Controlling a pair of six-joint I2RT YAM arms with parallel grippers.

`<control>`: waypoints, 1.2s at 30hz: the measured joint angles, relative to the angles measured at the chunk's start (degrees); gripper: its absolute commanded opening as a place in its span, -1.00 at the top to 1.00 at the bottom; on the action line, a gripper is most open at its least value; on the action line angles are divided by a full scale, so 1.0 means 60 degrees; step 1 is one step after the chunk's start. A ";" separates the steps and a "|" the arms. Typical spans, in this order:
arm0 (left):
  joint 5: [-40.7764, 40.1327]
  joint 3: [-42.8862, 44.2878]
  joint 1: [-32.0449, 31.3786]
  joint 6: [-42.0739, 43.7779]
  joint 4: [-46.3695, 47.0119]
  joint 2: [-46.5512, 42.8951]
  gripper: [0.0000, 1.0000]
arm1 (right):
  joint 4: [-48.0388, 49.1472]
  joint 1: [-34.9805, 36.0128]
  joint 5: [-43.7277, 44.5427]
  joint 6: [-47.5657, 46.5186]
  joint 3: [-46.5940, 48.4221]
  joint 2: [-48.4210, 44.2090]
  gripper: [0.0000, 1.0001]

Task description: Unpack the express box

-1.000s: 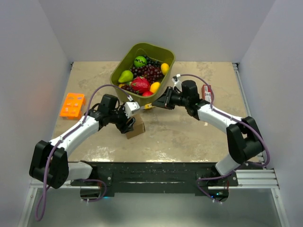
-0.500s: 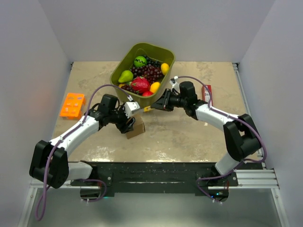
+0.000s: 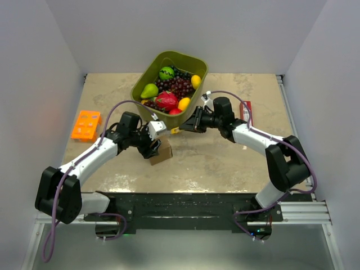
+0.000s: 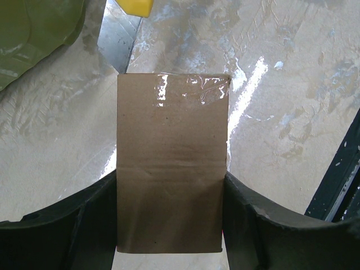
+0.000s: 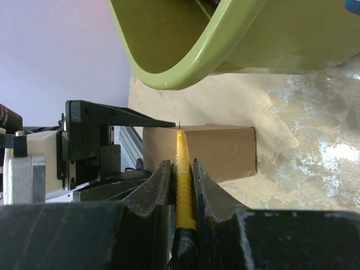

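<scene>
right arm has edged left since a second ago. right gripper [image 3: 187, 125] pinches a yellow cutter [image 5: 182, 180], tip near the express box [image 3: 163, 153], just left of centre, clamped in left gripper [image 3: 151, 144]. tape [image 4: 194, 89] looks uncut; nothing unpacked yet.

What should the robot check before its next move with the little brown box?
1. Left gripper clamps the express box on both sides: ok.
2. Right gripper holds the yellow cutter: ok.
3. Cutter tip points at the box's top edge: ok.
4. Tip touching the box: cannot tell.
5. Clear tape cut: not ok, looks whole.
6. Green tub apart from the cutter: ok, but close.
</scene>
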 measured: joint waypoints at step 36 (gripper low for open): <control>0.0750 0.0382 0.0998 -0.1504 0.0667 0.0882 1.00 | -0.1745 -0.0131 0.0025 -0.1297 0.0080 -0.0994 1.00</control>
